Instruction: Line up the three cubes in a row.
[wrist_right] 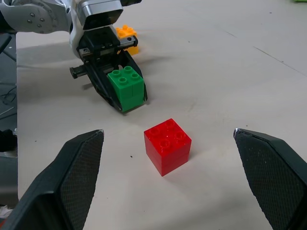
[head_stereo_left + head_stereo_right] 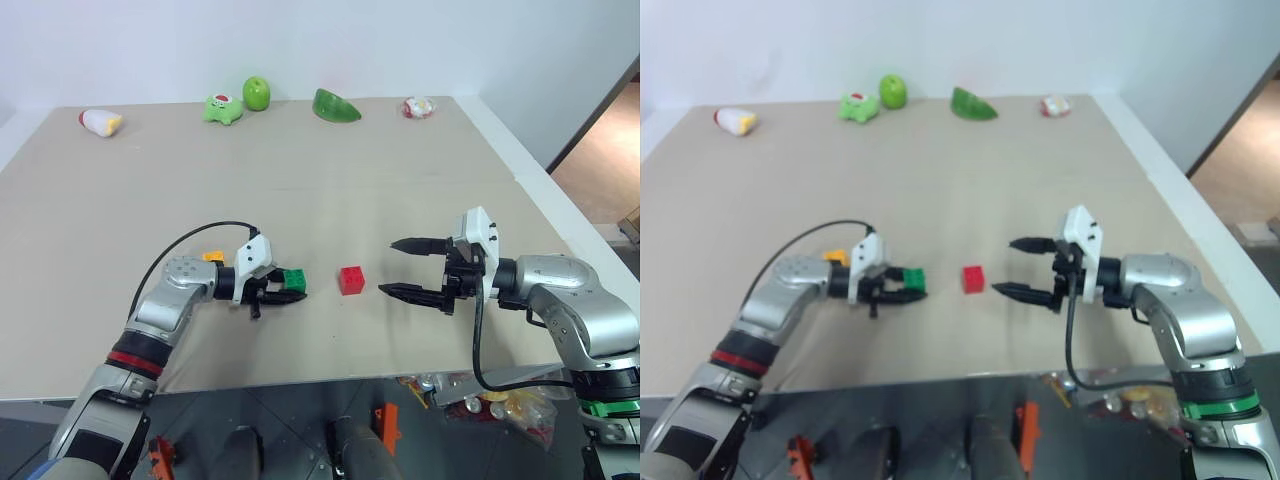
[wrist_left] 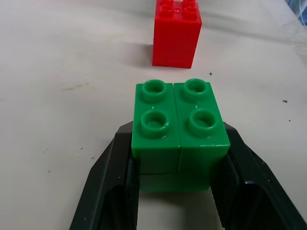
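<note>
left claw [image 2: 288,287]: pinching the green cube [image 2: 294,280], one black finger on each side; cube sits low at the counter [image 2: 330,200], contact with the surface unclear
right claw [image 2: 408,268]: spread wide, nothing between the fingers, pointing toward the red cube from its right
red cube [image 2: 351,279]: on the counter between the two claws, studs up; near the green cube but apart from it
yellow cube [image 2: 213,256]: behind the left wrist, mostly hidden by the arm in the head views
left wrist view: green cube [image 3: 178,129] close up, four studs on top, fingers pressed on both sides; red cube [image 3: 176,33] just beyond it with a gap of bare counter between
right wrist view: red cube [image 1: 167,145] in the open space between the spread fingers [image 1: 76,177]; beyond it the left claw with the green cube [image 1: 126,87]; yellow cube [image 1: 127,38] in plain sight behind that claw, on the counter
far edge of counter: white-and-red toy [image 2: 100,122] far left; green toy with a face [image 2: 223,108]; green apple [image 2: 257,93] beside it; green wedge shape [image 2: 335,105]; white-and-red toy [image 2: 419,107] to the right; all well apart from the cubes
below counter front edge, right: crumpled bag with coloured bits [image 2: 500,400]
</note>
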You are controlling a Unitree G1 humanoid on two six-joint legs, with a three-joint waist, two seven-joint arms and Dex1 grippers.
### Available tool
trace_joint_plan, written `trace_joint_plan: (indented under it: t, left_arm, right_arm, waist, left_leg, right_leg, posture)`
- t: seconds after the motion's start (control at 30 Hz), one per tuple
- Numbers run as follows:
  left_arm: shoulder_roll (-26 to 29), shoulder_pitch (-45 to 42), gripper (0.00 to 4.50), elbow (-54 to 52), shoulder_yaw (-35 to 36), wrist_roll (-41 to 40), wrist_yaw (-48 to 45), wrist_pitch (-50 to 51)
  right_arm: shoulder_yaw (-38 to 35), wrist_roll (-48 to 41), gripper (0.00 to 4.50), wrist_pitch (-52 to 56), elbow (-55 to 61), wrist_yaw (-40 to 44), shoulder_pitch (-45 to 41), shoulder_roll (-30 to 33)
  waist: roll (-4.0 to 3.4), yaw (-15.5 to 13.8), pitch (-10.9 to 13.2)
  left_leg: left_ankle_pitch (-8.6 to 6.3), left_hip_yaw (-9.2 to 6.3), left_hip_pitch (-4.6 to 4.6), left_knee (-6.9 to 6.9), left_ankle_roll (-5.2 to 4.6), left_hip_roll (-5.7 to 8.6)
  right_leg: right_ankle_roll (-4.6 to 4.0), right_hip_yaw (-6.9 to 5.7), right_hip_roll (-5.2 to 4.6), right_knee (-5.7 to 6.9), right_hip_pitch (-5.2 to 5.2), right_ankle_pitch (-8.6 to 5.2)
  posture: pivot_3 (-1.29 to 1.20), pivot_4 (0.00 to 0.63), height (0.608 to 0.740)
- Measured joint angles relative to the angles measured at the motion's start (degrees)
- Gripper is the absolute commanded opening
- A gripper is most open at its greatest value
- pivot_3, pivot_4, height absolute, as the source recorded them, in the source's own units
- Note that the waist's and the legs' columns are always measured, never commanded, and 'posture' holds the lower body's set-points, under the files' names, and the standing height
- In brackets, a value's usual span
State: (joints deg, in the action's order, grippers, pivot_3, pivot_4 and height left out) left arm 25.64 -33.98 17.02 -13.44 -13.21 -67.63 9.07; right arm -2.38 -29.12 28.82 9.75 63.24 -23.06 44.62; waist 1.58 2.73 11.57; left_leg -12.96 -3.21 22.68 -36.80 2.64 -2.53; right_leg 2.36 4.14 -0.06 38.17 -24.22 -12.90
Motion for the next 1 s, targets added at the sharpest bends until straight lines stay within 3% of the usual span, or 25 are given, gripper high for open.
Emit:
trace_joint_plan:
  t: [0.4,0.47,0.67,0.87,1.0]
  left_arm:
    - [-1.98,-0.02,1.36,1.81,0.00,1.19,-0.21,-2.50]
    - [-1.98,-0.06,2.42,2.48,0.04,1.44,-0.24,-2.71]
    - [-1.93,-0.47,4.48,5.62,0.88,2.40,1.05,-6.08]
    - [0.51,-0.31,4.48,4.61,2.32,1.90,0.36,-5.98]
    - [4.81,1.82,4.48,-4.81,4.96,-1.54,-0.82,-0.85]
  right_arm:
    - [0.00,0.00,4.50,0.00,0.00,-0.71,0.00,-0.07]
    - [0.00,0.00,4.50,0.00,0.00,-0.75,0.00,-0.07]
    - [0.00,-0.01,4.50,-0.02,-0.01,-0.78,0.00,-0.07]
    - [0.02,0.00,4.50,-0.02,-0.14,-0.56,-0.10,-0.07]
    - [0.07,0.01,4.50,-0.08,-0.63,0.52,-0.82,0.06]
  waist:
    - [0.00,0.01,0.00]
    - [0.00,0.01,0.00]
    - [0.00,0.01,0.00]
    - [0.00,0.04,0.00]
    - [0.00,0.05,0.00]
  left_leg:
    - [0.00,0.00,-0.01,0.00,0.00,0.00]
    - [0.00,0.00,-0.01,0.00,0.00,0.00]
    - [0.00,0.00,-0.01,0.00,0.00,0.00]
    - [0.00,0.00,-0.01,0.00,0.00,-0.01]
    - [0.00,-0.01,0.00,0.02,0.00,-0.03]
  right_leg:
    - [0.00,0.00,0.01,0.01,0.00,0.00]
    - [0.00,0.00,0.01,0.01,0.00,0.00]
    - [0.00,0.00,0.01,0.01,0.00,0.01]
    - [-0.01,0.00,0.01,0.01,0.00,0.01]
    - [0.00,-0.01,0.01,0.02,-0.01,0.00]
  posture:
    - [0.00,0.150,0.733]
    - [0.00,0.150,0.733]
    - [0.00,0.150,0.733]
    - [0.00,0.150,0.733]
    - [0.00,0.150,0.733]
